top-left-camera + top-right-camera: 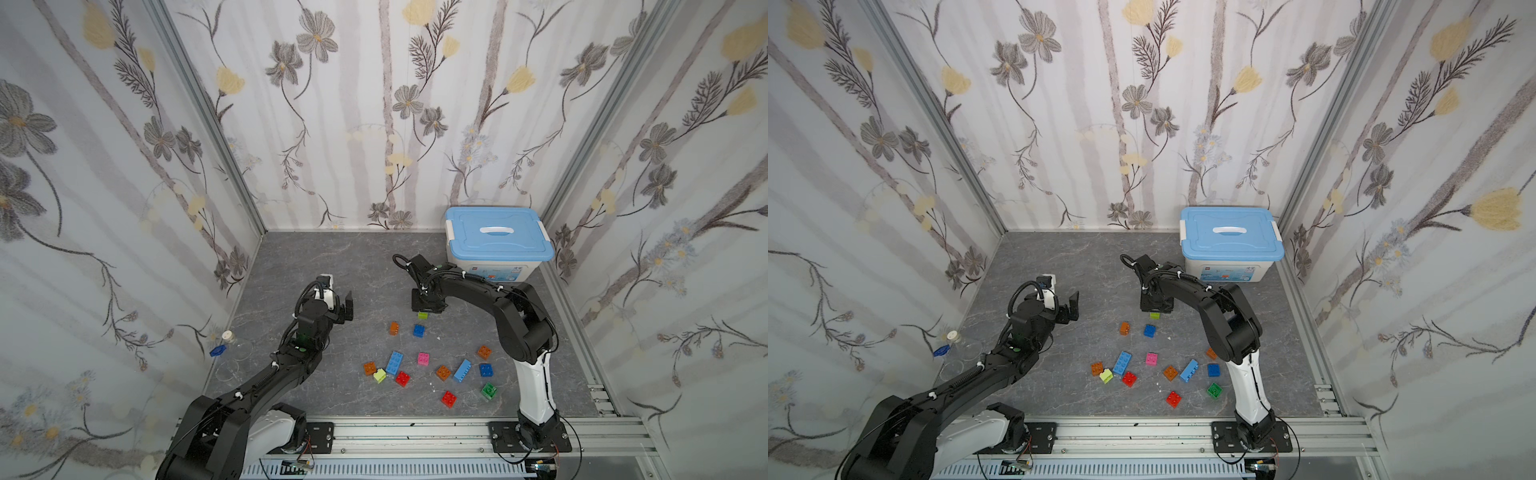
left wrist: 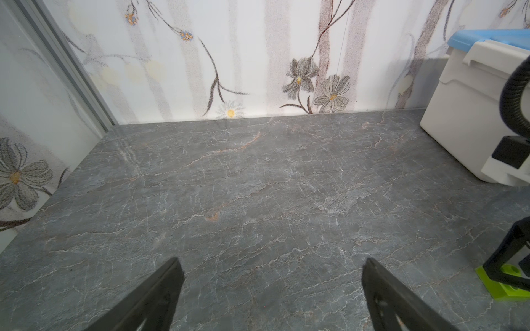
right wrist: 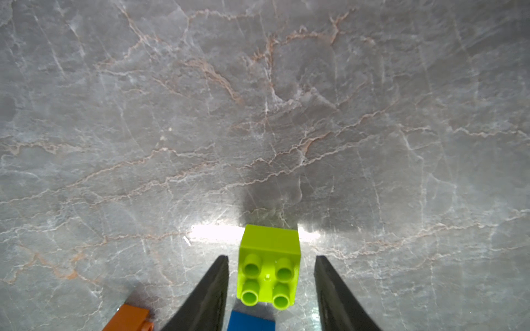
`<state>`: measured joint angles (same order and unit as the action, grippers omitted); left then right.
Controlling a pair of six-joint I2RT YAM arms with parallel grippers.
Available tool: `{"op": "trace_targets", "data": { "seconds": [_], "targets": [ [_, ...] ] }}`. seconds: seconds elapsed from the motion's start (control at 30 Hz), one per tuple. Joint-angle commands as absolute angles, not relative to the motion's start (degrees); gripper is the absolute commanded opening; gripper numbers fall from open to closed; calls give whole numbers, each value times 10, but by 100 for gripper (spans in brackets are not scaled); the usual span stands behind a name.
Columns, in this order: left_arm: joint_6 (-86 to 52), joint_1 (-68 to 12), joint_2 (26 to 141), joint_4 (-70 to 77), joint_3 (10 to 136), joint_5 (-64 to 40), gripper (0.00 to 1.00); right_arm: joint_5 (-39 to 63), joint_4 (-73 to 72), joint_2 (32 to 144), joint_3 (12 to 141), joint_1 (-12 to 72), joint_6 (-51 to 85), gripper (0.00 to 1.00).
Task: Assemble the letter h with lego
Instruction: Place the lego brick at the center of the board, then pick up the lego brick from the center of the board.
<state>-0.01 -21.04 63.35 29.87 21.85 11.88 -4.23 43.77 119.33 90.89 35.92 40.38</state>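
A lime lego brick (image 3: 269, 266) sits studs-up on the grey marble table, between the fingers of my right gripper (image 3: 272, 258). The jaws stand open, with a gap on each side of the brick. In both top views this brick (image 1: 422, 315) (image 1: 1155, 316) lies just under the right gripper (image 1: 424, 311). An orange brick (image 1: 394, 328) and a blue brick (image 1: 418, 330) lie close in front of it. Several more lego bricks, such as a light-blue one (image 1: 394, 362), are scattered nearer the front. My left gripper (image 1: 348, 308) (image 2: 272, 262) hovers wide open and empty to the left.
A white storage box with a light-blue lid (image 1: 496, 241) stands at the back right, behind the right arm. Clear dishes, a small blue piece (image 1: 217, 351) and a white-capped jar (image 1: 227, 336) sit by the left wall. Walls enclose the table on three sides.
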Motion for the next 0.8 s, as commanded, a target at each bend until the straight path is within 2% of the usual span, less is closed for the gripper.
{"op": "trace_targets", "data": {
  "seconds": [0.0,0.2,0.33,0.5,0.77],
  "targets": [
    [2,-210,633,314,220,127,100,-44,464,1173,913,360,398,56],
    [4,-210,635,312,223,122,100,-49,488,1132,900,384,416,57],
    [4,-210,632,313,220,119,100,-41,465,1118,863,412,483,57],
    [4,-210,636,309,224,121,100,-83,436,1113,815,440,576,60],
    [4,-210,627,319,214,122,100,-74,404,1132,799,443,593,57]
  ]
}}
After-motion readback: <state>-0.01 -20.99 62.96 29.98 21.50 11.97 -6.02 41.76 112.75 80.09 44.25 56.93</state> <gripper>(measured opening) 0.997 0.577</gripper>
